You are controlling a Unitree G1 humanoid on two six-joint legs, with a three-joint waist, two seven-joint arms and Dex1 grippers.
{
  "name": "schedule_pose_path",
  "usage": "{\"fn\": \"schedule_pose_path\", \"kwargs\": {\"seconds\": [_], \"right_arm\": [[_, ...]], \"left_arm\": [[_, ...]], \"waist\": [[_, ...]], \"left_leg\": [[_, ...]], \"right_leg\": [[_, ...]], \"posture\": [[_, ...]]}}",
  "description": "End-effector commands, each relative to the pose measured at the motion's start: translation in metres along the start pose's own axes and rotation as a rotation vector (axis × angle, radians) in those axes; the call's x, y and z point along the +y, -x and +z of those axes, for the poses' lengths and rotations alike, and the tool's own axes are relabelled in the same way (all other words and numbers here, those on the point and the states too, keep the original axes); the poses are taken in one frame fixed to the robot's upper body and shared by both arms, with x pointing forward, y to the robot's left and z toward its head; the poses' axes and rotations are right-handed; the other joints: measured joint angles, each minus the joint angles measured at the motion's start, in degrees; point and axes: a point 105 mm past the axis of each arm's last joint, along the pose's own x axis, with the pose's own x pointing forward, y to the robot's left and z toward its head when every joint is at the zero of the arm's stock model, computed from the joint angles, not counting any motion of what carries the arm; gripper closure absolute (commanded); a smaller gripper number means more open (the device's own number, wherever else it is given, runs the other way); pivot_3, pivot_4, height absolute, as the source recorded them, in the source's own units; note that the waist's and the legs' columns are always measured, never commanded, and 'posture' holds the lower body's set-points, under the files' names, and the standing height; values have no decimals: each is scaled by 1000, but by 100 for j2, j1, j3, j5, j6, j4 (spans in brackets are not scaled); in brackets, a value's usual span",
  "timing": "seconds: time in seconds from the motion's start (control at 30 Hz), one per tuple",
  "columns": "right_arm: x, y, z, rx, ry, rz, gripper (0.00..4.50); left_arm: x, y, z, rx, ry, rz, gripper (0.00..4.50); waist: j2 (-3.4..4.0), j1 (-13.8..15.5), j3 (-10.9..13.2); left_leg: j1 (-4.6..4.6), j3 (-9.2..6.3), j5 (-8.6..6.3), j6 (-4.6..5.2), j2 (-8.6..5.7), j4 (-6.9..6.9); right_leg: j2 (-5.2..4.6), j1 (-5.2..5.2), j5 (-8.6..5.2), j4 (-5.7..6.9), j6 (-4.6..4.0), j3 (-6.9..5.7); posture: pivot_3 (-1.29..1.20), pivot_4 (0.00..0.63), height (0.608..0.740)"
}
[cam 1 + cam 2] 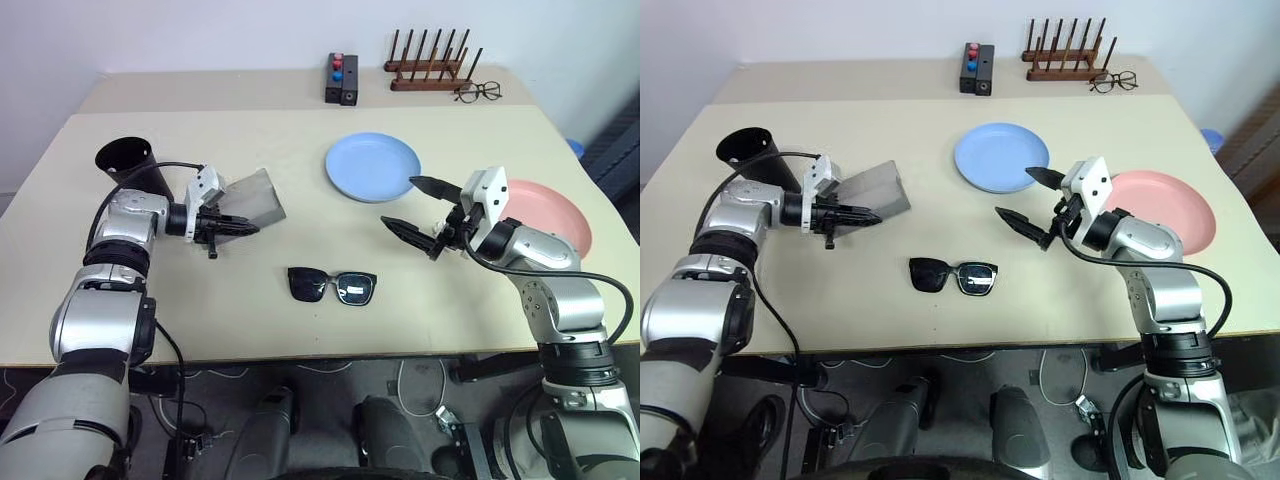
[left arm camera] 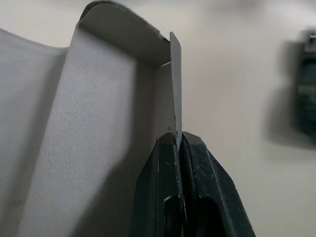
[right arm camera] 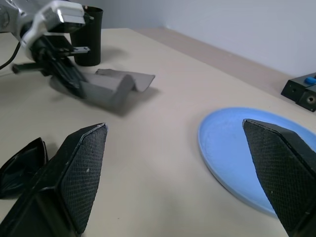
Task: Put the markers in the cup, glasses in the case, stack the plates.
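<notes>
The grey case (image 1: 258, 198) lies open on the table's left side. My left gripper (image 1: 250, 229) is shut on a thin edge of the case (image 2: 98, 123), which its fingers (image 2: 197, 163) pinch. Just behind my left arm stands the black cup (image 1: 130, 165). The black glasses (image 1: 332, 286) lie folded at the front middle. My right gripper (image 1: 400, 202) hangs open and empty above the table, between the blue plate (image 1: 372, 166) and the pink plate (image 1: 555, 215). The two plates lie apart. The markers are out of view.
At the table's far end are a wooden peg rack (image 1: 430, 65), thin wire spectacles (image 1: 478, 92) and a black box with red and blue buttons (image 1: 340, 78). The front table edge runs just below the glasses.
</notes>
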Motion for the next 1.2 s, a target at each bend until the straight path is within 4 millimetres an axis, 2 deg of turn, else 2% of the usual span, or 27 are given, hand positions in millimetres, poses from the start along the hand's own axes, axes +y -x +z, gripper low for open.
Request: {"fn": "schedule_pose_path", "kwargs": {"seconds": [0.03, 0.2, 0.4, 0.53, 0.77, 0.87, 0.9, 1.03, 1.1, 1.2], "right_arm": [[-1, -2, 11, -38, 35, 6, 0], [0, -5, 8, -39, 32, 12, 0], [0, -7, 8, -41, 33, 18, 0], [1, -8, 7, -41, 34, 19, 0], [-1, -5, 7, -40, 37, 6, 0], [1, -7, 7, -41, 37, 8, 0], [1, -7, 7, -41, 37, 9, 0], [0, -8, 7, -42, 40, 9, 0], [0, -9, 7, -43, 41, 9, 0], [-1, -9, 8, -45, 44, 5, 0]], "left_arm": [[-10, 21, 6, 32, -32, -47, 4456], [-47, 35, -3, 143, -22, -171, 4456], [-83, 34, -22, 243, -26, -313, 4456], [-88, 36, -32, 275, -20, -330, 4456], [-85, 34, -35, 269, -7, -318, 4456], [-86, 30, -34, 261, -11, -330, 3616], [-86, 29, -33, 260, -13, -333, 3206], [-84, 29, -22, 247, -22, -321, 1259], [-84, 28, 3, 151, -16, -333, 309], [-80, 20, 44, 22, -38, -345, 309]], "waist": [[2, -18, 0], [4, -56, 1], [8, 53, 0], [8, 44, 1], [8, 35, 1], [8, 36, 1], [8, 34, 1], [8, 33, 1], [7, 37, 1], [7, 93, 1]], "left_leg": [[1, 0, 0, 0, 0, -1], [2, 0, 0, -1, 5, -7], [4, -1, -1, -1, 2, -3], [3, -1, -1, -1, 3, -5], [2, 0, -1, -1, 4, -7], [2, 1, -1, -1, 4, -7], [2, 0, -1, -1, 4, -7], [2, 0, -1, -1, 4, -7], [2, 1, -1, -1, 4, -7], [0, -3, -1, 0, 2, -2]], "right_leg": [[0, 0, 0, 0, 0, 0], [-2, -4, -1, 1, -3, 13], [-10, 0, -1, -6, -5, 16], [-12, -3, -2, -8, -7, 16], [-8, -4, -2, -8, -7, 16], [-7, -4, -2, -8, -7, 15], [-7, -4, -2, -8, -7, 15], [-8, -4, -2, -8, -7, 15], [-8, -4, -2, -8, -7, 15], [-6, -2, -2, -9, -6, 8]], "posture": [[0, 150, 740], [0, 150, 740], [0, 150, 740], [0, 150, 740], [0, 150, 740], [0, 150, 740], [0, 150, 740], [0, 150, 740], [0, 150, 740], [0, 150, 740]]}}
